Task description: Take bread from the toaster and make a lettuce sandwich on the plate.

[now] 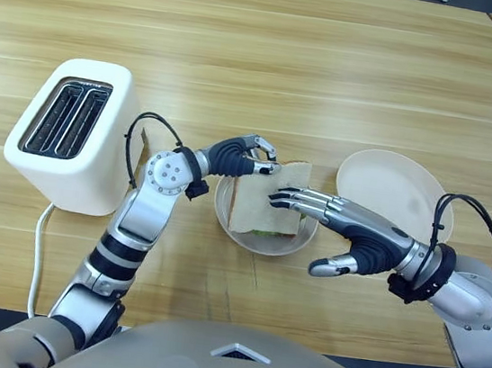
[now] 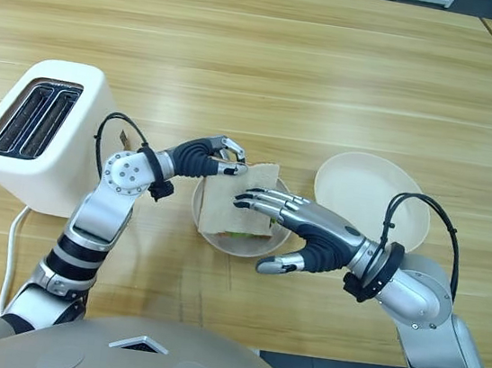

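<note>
A white toaster (image 1: pixel 70 132) stands at the left, and both of its slots look empty. Between my hands sits a small round plate (image 1: pixel 299 244). Above it I hold a bread slice (image 1: pixel 254 205), with a sliver of green lettuce (image 1: pixel 267 233) showing under its near edge. My left hand (image 1: pixel 242 157) is at the slice's far left corner, its fingers curled and pinching that edge. From the right, my right hand (image 1: pixel 359 233) lies open, with its fingertips (image 1: pixel 282 198) flat on top of the slice.
A second, empty cream plate (image 1: pixel 392 187) sits to the right of the sandwich plate, just behind my right forearm. The toaster's white cable (image 1: pixel 36 252) runs toward the table's front edge. Bare wooden table (image 1: pixel 289 63) stretches away behind.
</note>
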